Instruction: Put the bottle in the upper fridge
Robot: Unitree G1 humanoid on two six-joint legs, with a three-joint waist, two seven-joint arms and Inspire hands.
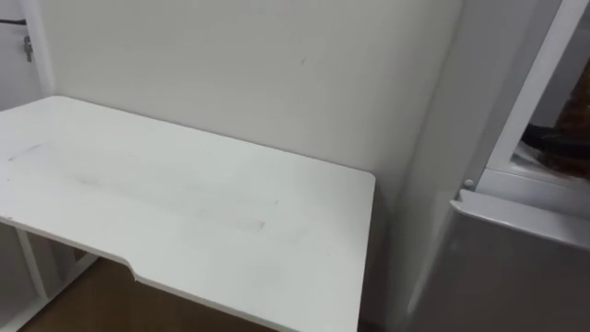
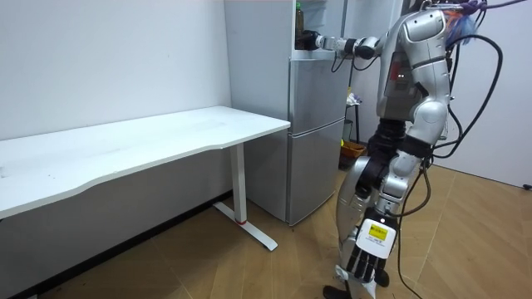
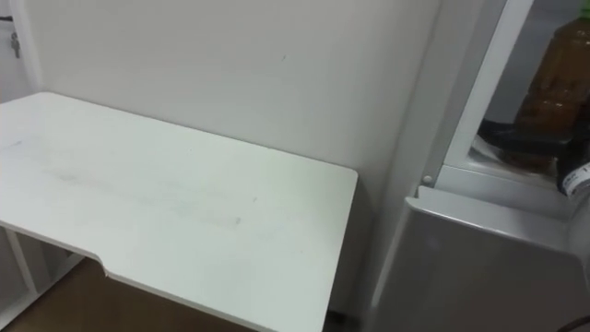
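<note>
A bottle (image 3: pixel 553 65) of brown liquid stands upright inside the open upper compartment of the silver fridge (image 3: pixel 479 267). My right hand (image 3: pixel 525 138), dark, is curled round its lower part, with the arm coming in from the right. The room view has the same bottle (image 2: pixel 298 18) at the top of the fridge (image 2: pixel 316 133), and my right hand (image 2: pixel 310 40) at its base with the arm stretched out level. I stand upright just beside the fridge, facing it. My left hand (image 2: pixel 366 264) hangs low at my side, fingers relaxed and empty.
A long white table (image 3: pixel 184 203) stands against the wall to the left of the fridge, its near corner close to the fridge's side. The lower fridge door is closed. Wooden floor lies under the table (image 2: pixel 150 141) and around me.
</note>
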